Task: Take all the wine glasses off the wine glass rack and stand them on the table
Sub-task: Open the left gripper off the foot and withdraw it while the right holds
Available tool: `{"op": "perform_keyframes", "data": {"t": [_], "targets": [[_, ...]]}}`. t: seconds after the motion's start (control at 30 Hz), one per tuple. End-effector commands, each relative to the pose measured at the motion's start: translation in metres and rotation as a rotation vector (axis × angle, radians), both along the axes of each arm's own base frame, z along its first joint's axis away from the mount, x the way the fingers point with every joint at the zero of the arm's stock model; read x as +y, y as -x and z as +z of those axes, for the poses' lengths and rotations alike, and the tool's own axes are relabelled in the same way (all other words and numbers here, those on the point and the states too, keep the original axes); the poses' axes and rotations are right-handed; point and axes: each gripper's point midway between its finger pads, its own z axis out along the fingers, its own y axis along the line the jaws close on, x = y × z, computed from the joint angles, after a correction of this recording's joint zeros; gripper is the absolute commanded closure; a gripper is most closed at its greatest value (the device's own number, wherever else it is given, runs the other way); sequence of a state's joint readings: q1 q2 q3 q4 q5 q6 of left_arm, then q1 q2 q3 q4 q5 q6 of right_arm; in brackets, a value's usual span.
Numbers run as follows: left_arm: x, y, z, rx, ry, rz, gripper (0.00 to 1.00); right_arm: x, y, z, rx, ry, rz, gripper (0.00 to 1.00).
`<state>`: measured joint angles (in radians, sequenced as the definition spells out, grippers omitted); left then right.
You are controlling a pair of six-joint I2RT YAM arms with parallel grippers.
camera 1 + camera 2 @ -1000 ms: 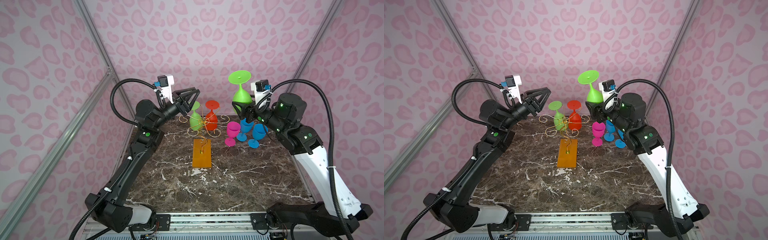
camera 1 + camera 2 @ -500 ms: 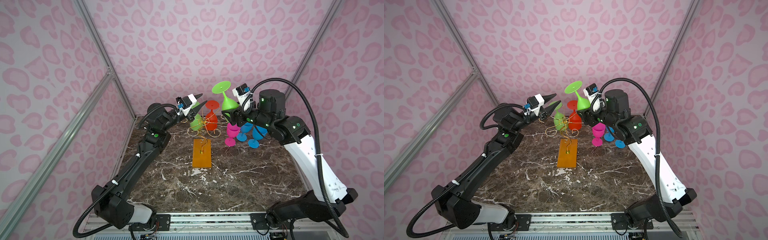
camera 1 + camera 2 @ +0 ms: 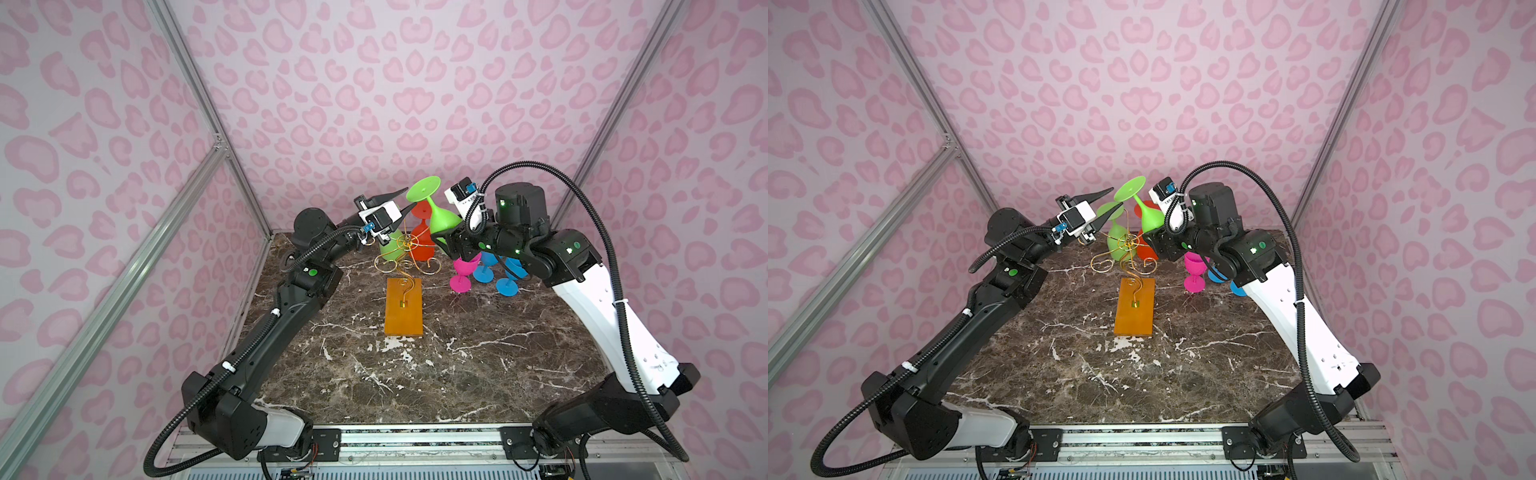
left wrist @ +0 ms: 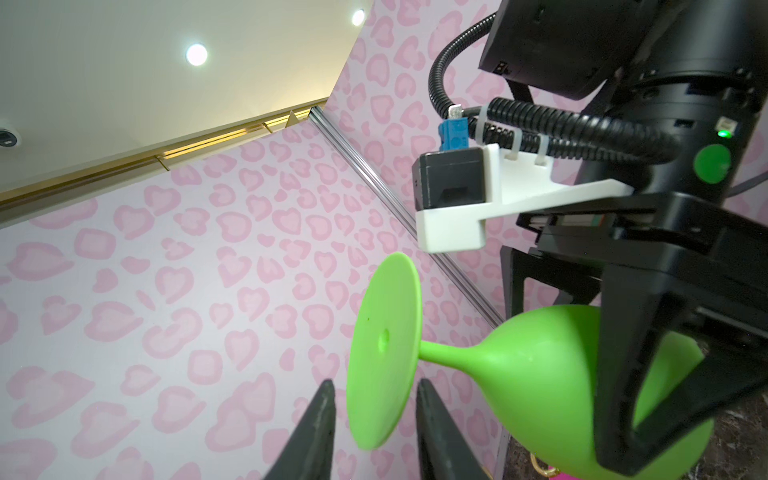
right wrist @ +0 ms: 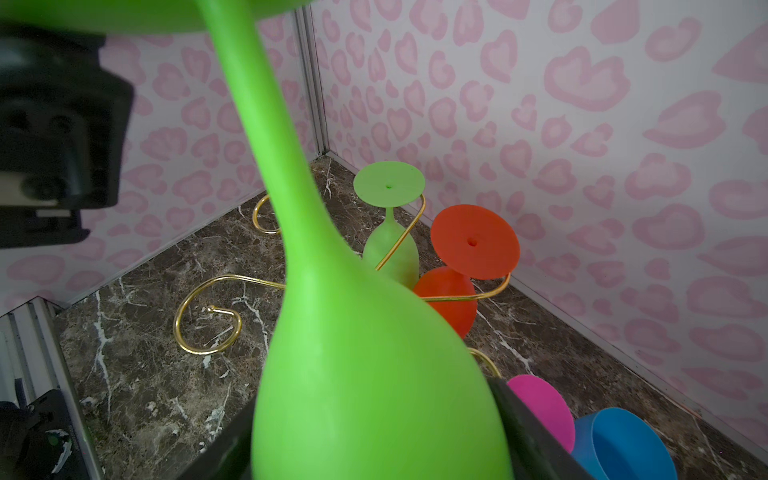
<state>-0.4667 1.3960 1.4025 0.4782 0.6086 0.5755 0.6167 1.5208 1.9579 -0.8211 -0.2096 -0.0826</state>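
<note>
nearest me is the dark marble counter (image 3: 415, 374). on it sits the flat orange-brown base of the wine glass rack (image 3: 404, 305), its gold wire stem curling up to scroll arms that spread just below both hands. the right hand (image 3: 446, 237) is clamped on the bowl of a green wine glass (image 3: 441, 217) — the glass is clear of the rack, up in the air and tilted, its round foot pointing away from that hand toward the left one. the left hand (image 3: 411, 196) is partly open with nothing in its grip. its two black fingers (image 4: 320, 419) stand either side of the foot's rim, and i can't see them touching it. under the left hand a second green glass (image 3: 390, 251) hangs foot-up in the wire, with a red glass (image 3: 422, 245) beside it, between the two hands. below the right hand a pink glass (image 3: 462, 272) stands upright on the counter, with blue glasses (image 3: 505, 276) just beside it under that arm. past it all — the pink spotted wall (image 3: 374, 104).
</note>
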Motion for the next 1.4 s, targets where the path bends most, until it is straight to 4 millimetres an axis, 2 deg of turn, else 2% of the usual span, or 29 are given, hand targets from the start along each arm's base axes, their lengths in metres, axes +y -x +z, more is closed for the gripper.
{"op": "perform_keyframes", "data": {"t": [0.0, 0.33, 0.5, 0.63, 0.7, 0.83, 0.93, 1.13, 1.37], "targets": [[0.002, 0.007, 0.007, -0.062, 0.004, 0.001, 0.65, 0.006, 0.003, -0.001, 0.010, -0.005, 0.022, 0.54], [0.001, 0.011, 0.003, -0.081, -0.016, 0.006, 0.73, 0.015, 0.007, -0.006, 0.031, -0.004, 0.041, 0.54], [0.002, 0.011, 0.006, -0.084, -0.011, 0.020, 0.84, 0.018, 0.010, -0.008, 0.039, -0.004, 0.046, 0.54], [0.005, 0.008, 0.008, -0.075, 0.002, 0.042, 0.97, 0.020, 0.012, -0.008, 0.044, -0.013, 0.054, 0.53], [0.008, 0.006, 0.011, -0.063, 0.018, 0.055, 0.97, 0.019, 0.014, -0.005, 0.041, -0.027, 0.054, 0.49], [0.014, -0.001, 0.018, -0.010, 0.072, 0.088, 0.97, 0.017, 0.018, 0.006, 0.022, -0.061, 0.051, 0.27], [0.016, -0.003, 0.019, 0.032, 0.096, 0.092, 0.97, 0.013, 0.023, 0.019, -0.010, -0.103, 0.051, 0.15], [0.024, -0.013, 0.016, 0.187, 0.186, 0.104, 0.97, 0.002, 0.042, 0.048, -0.085, -0.217, 0.075, 0.06], [0.042, -0.033, 0.006, 0.397, 0.334, 0.102, 0.97, -0.038, 0.065, 0.081, -0.153, -0.417, 0.083, 0.04]]}}
